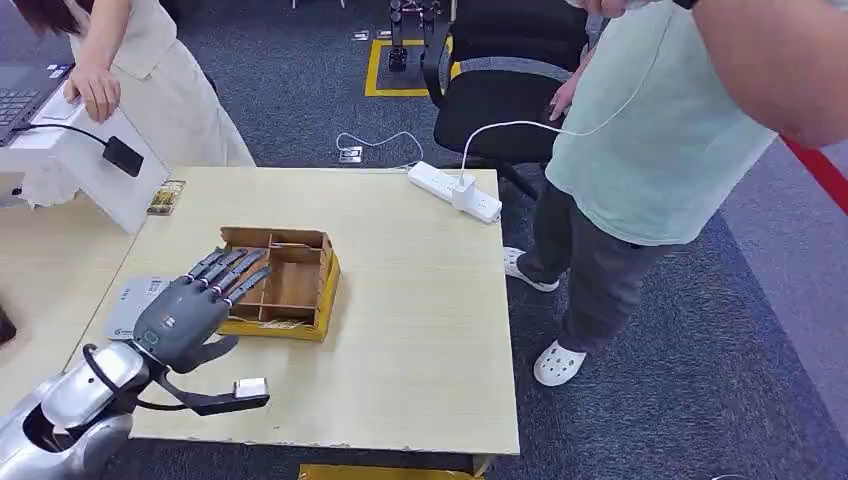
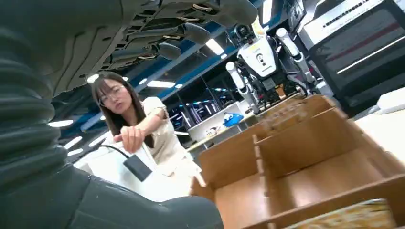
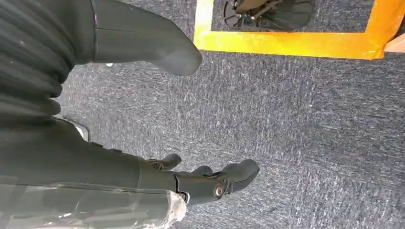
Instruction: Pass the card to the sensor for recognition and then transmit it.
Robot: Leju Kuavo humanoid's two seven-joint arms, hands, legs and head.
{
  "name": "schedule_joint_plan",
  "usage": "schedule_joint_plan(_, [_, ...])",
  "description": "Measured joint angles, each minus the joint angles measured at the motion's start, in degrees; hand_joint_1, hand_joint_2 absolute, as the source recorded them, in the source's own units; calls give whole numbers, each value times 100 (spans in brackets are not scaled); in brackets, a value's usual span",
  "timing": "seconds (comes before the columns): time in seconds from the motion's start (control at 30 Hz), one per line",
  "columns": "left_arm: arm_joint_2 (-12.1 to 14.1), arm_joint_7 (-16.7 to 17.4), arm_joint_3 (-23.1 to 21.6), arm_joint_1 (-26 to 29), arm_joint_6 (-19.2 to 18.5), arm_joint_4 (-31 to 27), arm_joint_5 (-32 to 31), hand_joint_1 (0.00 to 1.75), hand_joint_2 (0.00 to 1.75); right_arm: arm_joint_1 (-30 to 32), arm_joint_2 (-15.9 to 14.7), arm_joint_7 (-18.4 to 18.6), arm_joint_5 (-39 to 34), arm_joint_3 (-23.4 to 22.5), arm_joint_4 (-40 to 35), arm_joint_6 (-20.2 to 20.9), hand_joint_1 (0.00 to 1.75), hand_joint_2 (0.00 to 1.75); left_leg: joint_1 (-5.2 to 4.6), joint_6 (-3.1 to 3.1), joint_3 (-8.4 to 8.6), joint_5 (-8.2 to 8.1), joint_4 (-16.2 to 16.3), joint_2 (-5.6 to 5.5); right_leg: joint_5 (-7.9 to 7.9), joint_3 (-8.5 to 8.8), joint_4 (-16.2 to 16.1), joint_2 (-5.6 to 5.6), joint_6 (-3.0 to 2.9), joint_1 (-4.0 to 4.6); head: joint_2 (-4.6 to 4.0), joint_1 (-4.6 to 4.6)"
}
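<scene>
Left hand (image 1: 188,312) stretched flat, empty; right hand (image 3: 143,143) hanging, loosely spread

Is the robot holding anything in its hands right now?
No. Its left hand hovers open over the cardboard box, and its right hand hangs empty.

Empty right hand (image 3: 157,119) above carpet (image 3: 296,124)

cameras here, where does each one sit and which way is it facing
Head view: high on the body, facing forward and down at the pale wooden table; left robot hand shows.
Left wrist view: low behind that hand, facing across the brown cardboard divided box; both views share the box.
Right wrist view: on the hanging arm, facing grey carpet; right robot hand shows.
</scene>
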Motion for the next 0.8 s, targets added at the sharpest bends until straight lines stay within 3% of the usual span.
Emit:
schedule_joint_plan(0.37, [-758, 743, -295, -32, 192, 660, -704, 0, 175, 21, 7, 15, 9, -103, 0, -35, 0, 175, 0, 0, 1, 0, -1, 0, 0, 0, 1, 0, 0, 0, 0, -2])
schedule_joint_plan(0.8, [-1182, 1328, -126, -30, 153, 1333, -1314, 0, 175, 50, 7, 13, 68, -146, 2, -70, 0, 175, 1, 0, 0, 0, -1, 0, 0, 0, 2, 0, 0, 1, 0, -2])
